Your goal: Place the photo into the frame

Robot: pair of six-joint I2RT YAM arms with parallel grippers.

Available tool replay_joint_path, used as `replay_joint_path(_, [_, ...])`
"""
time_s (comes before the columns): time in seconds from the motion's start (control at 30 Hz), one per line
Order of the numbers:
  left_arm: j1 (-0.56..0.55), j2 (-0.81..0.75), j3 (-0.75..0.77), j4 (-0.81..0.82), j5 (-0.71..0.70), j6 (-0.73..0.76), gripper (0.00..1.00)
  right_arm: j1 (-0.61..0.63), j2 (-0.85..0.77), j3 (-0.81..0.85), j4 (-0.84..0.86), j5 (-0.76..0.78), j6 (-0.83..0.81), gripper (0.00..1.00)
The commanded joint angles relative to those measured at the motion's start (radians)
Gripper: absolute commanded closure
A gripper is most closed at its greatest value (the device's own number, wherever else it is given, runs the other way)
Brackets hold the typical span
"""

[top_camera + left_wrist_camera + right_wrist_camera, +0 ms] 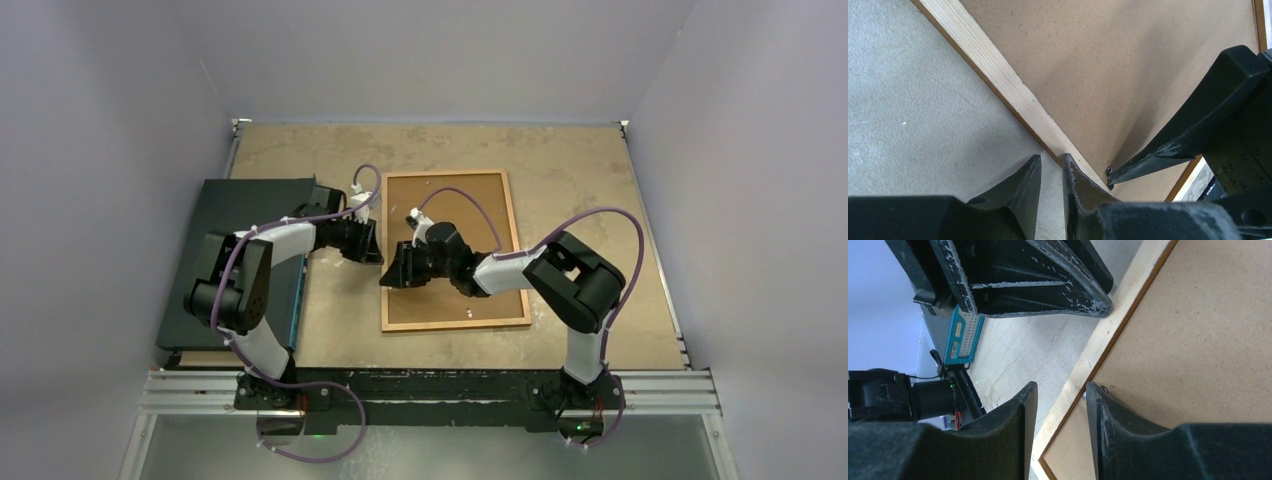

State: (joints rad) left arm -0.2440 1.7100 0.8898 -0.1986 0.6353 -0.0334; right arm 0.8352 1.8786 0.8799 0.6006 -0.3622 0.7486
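The frame (455, 323) is a thin rectangle of orange-brown wood lying flat on the table (600, 180), near its middle, with its long sides running away from the arms and turned slightly off square. It lies back side up: the rail shows pale, raw wood, and a plain brown board (440, 305) fills the opening. A small metal clip (1103, 389) sits at the inner edge of the left rail. The photo is hidden from every view.

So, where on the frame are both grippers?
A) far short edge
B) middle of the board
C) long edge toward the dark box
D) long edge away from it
C: from above, the left gripper and the right gripper both meet the frame along its long edge facing the dark box.
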Motion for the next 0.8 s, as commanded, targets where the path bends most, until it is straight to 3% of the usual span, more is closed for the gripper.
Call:
replay_joint_path(0.0, [-0.001,0.020,-0.008,0.002,-0.003,0.020,0.81,0.019,-0.017,-0.032,0.090,0.106,0.027,0.57])
replay_joint_path(0.13, [-0.001,0.020,-0.006,0.000,-0.003,0.022,0.81,0.030,-0.025,-0.039,0.100,0.121,0.029,0.57])
replay_joint_path(0.47, [0.000,0.008,0.001,-0.007,-0.017,0.029,0.82,0.033,-0.215,-0.144,0.078,0.165,-0.020,0.48])
replay_joint_path(0.77, [-0.001,0.003,-0.003,-0.002,-0.011,0.020,0.83,0.059,-0.131,-0.166,0.106,0.132,-0.010,0.48])
